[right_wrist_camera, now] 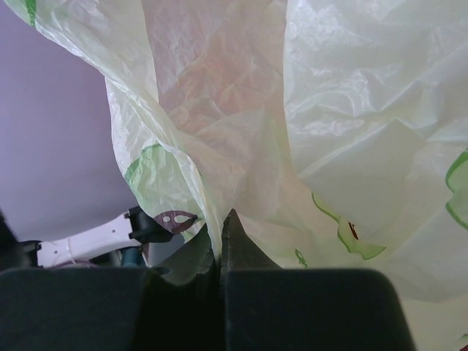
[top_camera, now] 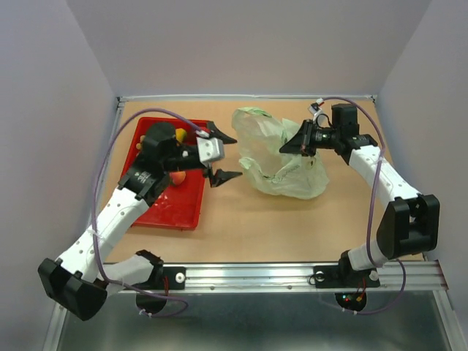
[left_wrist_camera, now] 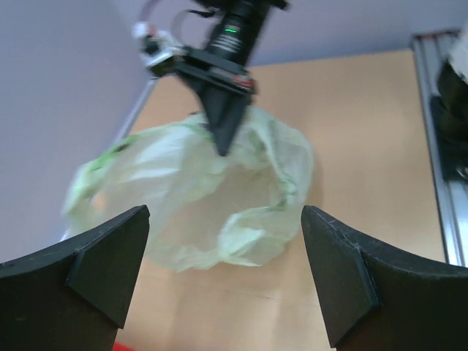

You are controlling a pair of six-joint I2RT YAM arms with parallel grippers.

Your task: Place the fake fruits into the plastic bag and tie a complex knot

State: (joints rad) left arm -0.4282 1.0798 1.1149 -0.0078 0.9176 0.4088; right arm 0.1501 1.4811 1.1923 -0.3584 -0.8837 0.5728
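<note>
- The left gripper (top_camera: 225, 155) hangs over the gap between the red tray (top_camera: 183, 208) and the plastic bag (top_camera: 281, 172), its jaws spread wide with nothing between them.
- The right gripper (top_camera: 287, 148) is pinched tight on the bag's upper rim and lifts it, so the mouth gapes towards the left arm. The bag's lower part rests on the table (top_camera: 292, 227).
- A yellow fruit (top_camera: 180, 135) and a peach-coloured fruit (top_camera: 178, 177) lie in the tray, partly hidden by the left arm. No fruit can be seen inside the bag.
- The step in hand looks like grabbing the bag to open it. The left arm should reach to the bag's free rim and close on it.
- The right arm should hold the rim high and steady, because a sagging mouth would leave the fruit landing on the film outside.
- Later, release of a fruit should come only once the fruit is well inside the opening, low enough that it does not bounce out.
- The thin film snags easily, so the open fingers should pinch the free rim gently.
</note>
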